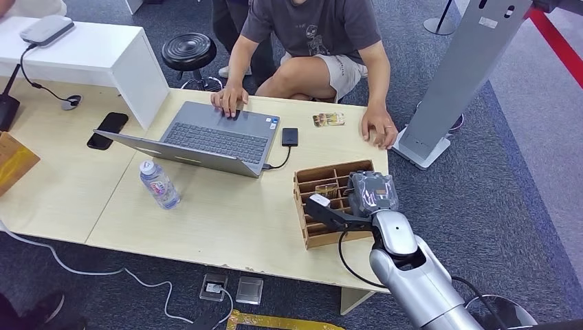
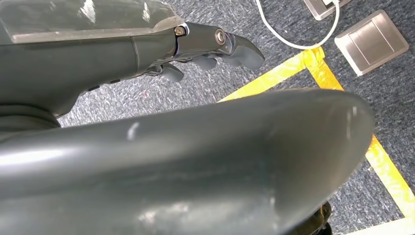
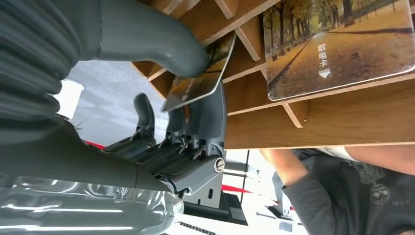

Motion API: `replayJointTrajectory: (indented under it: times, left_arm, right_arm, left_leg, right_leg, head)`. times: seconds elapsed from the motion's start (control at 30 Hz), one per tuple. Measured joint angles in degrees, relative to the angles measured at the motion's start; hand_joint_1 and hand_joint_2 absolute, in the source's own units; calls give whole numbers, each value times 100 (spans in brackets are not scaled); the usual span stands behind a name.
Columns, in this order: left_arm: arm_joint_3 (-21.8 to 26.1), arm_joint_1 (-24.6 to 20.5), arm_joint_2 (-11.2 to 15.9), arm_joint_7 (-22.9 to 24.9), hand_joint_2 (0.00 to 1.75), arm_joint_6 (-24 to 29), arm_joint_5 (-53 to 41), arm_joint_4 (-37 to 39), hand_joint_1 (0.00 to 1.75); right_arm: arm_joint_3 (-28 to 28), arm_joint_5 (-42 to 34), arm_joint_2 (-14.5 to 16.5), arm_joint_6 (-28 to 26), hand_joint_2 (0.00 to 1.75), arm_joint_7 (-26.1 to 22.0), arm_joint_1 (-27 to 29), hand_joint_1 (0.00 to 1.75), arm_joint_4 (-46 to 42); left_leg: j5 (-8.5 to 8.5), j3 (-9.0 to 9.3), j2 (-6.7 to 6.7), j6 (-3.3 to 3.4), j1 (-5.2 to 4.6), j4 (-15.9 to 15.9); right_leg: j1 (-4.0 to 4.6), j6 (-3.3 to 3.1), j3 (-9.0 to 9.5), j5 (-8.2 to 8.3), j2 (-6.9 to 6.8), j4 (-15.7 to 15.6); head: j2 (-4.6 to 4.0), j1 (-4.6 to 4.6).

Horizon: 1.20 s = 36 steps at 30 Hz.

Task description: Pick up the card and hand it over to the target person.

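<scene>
While your right hand (image 1: 372,194) reaches into the brown cardboard divider box (image 1: 311,230) at the near right corner of the pale wooden tabletop (image 1: 227,220), you can see in the right wrist view that its thick grey thumb (image 3: 161,41) and dark fingers (image 3: 208,115) are pinching a glossy card printed with an autumn tree scene (image 3: 195,81). That card sits tilted in one of the box's compartments, partly above the divider edges. A second card with the same tree picture and white characters (image 3: 337,44) leans in a neighbouring compartment. Another small card (image 1: 328,119) lies flat on the far side of the tabletop, between the seated person's hands (image 1: 379,126). That person in a dark grey T-shirt (image 1: 316,24) faces you across the tabletop, one hand on the open grey laptop (image 1: 206,137). A clear plastic water bottle (image 1: 159,184) stands near the laptop. Your left hand (image 2: 205,49) hangs over grey carpet (image 2: 274,34) with yellow tape (image 2: 293,66); its fingers curl loosely and grip nothing.
</scene>
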Motion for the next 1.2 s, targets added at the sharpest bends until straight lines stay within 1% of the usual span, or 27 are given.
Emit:
replayJointTrajectory:
  times: [0.27,0.37,0.5,0.57,0.77,0.9,1.03,1.1,1.2]
  left_arm:
    - [-4,0,-6,-17,0,5,10,-3,0]
    - [3,1,-6,-8,0,16,27,-5,0]
    - [10,1,-5,-2,0,34,53,-10,0]
    - [13,1,-5,-5,0,37,64,-12,0]
    - [35,5,-15,-29,0,53,118,-11,0]
    - [53,7,-27,-49,0,69,158,-11,0]
    - [90,10,-40,-79,0,89,205,-11,0]
    - [103,12,-43,-88,0,97,228,-10,0]
    - [89,11,-45,-82,0,103,234,-8,0]
  right_arm:
    - [-29,64,-48,0,175,60,10,161,-170]
    - [-39,154,-70,-53,175,73,8,164,-320]
    - [-70,404,-150,-97,175,114,2,162,-674]
    - [-94,520,-192,-111,175,118,2,164,-858]
    - [-313,962,-405,-2,175,136,39,160,-1870]
    - [-415,1183,-539,120,175,89,71,162,-2486]
    - [-497,1285,-626,230,175,75,61,163,-2820]
    - [-537,1327,-652,280,175,81,45,167,-2960]
    - [-627,1353,-663,256,175,83,-25,169,-3078]
  left_leg:
    - [12,10,1,0,2,-19]
    - [11,11,0,0,2,-19]
    - [5,4,0,0,1,-9]
    - [3,1,0,0,0,-5]
    - [1,-11,-4,1,-1,6]
    - [-1,-12,-7,1,-1,9]
    - [-2,-14,-11,2,-2,12]
    - [-3,-14,-11,2,-2,12]
    - [-2,-14,-11,2,-3,12]
  right_leg:
    - [3,-4,10,11,-1,-20]
    - [2,-4,12,10,-1,-21]
    - [1,-2,5,4,-1,-10]
    - [1,-2,1,3,-1,-5]
    - [-1,-1,-10,-1,-5,6]
    - [-1,1,-11,-3,-7,8]
    - [-2,2,-12,-6,-11,10]
    - [-2,2,-12,-6,-11,10]
    - [-3,2,-13,-6,-11,10]
  head:
    - [0,0]
    - [0,0]
    - [0,0]
    - [0,0]
    - [0,0]
    - [0,0]
    - [0,0]
    - [0,0]
    - [0,0]
